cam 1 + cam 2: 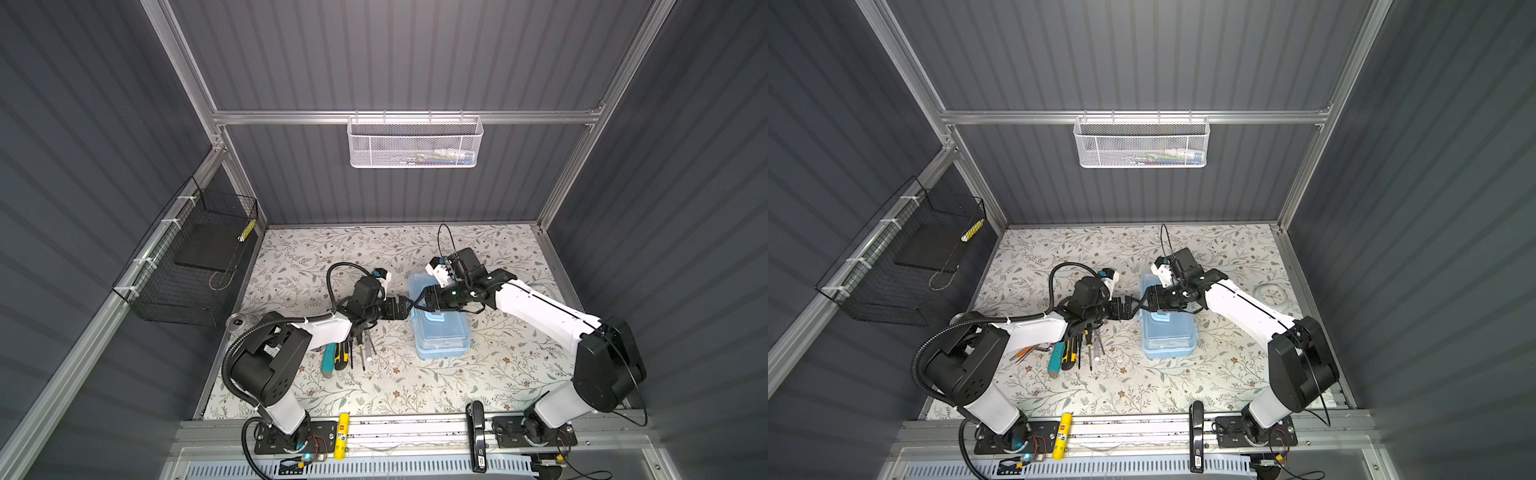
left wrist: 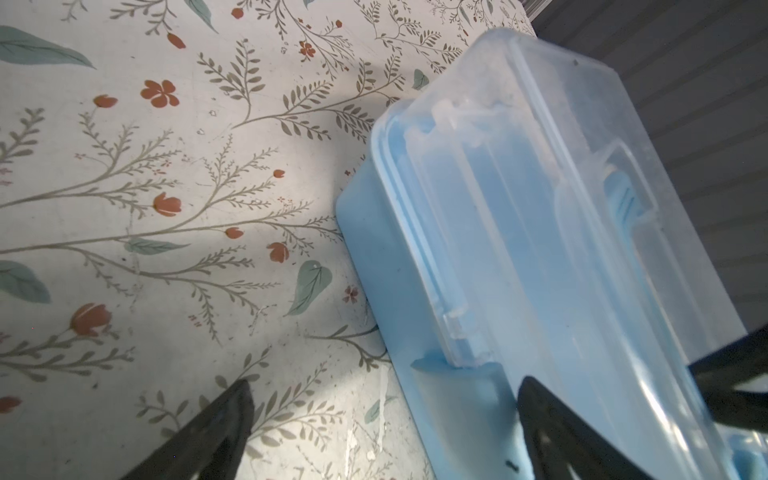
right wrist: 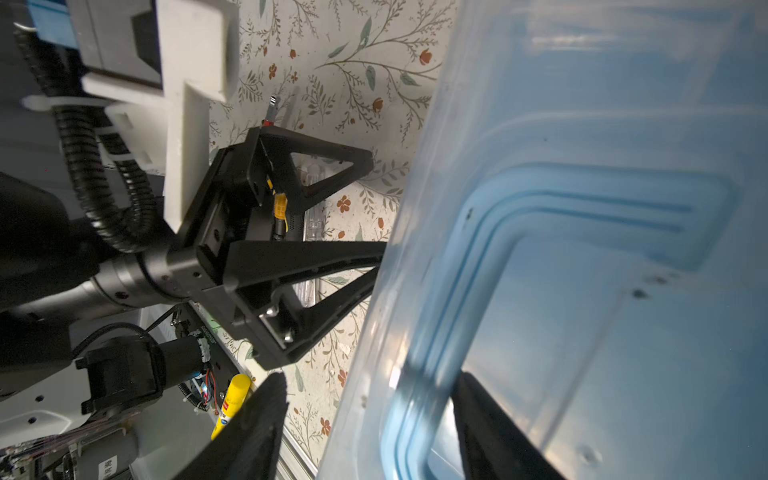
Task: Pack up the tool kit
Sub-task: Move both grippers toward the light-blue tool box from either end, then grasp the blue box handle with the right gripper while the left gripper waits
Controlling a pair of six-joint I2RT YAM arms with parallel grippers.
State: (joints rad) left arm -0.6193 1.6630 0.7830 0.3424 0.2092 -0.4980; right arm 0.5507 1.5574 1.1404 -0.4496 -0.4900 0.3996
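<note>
The tool kit's light-blue box [image 1: 442,332] with its clear lid [image 2: 540,199] lies on the floral table, also seen in a top view [image 1: 1169,332]. My left gripper [image 2: 386,382] is open wide at the box's left side, one finger over the table and the other in front of the box wall. My right gripper [image 3: 372,376] is open and straddles the lid's long edge, with a gap showing on its outer side. Both grippers meet at that edge in a top view: left [image 1: 409,308], right [image 1: 419,300]. A yellow-black utility knife [image 1: 341,355] and screwdrivers [image 1: 362,349] lie left of the box.
A teal tool [image 1: 328,360] lies beside the knife, and orange-handled pliers [image 1: 1023,353] lie under the left arm. A white mesh basket [image 1: 415,141] hangs on the back rail and a black wire basket [image 1: 187,262] on the left wall. A yellow glue stick [image 1: 343,434] lies on the front rail.
</note>
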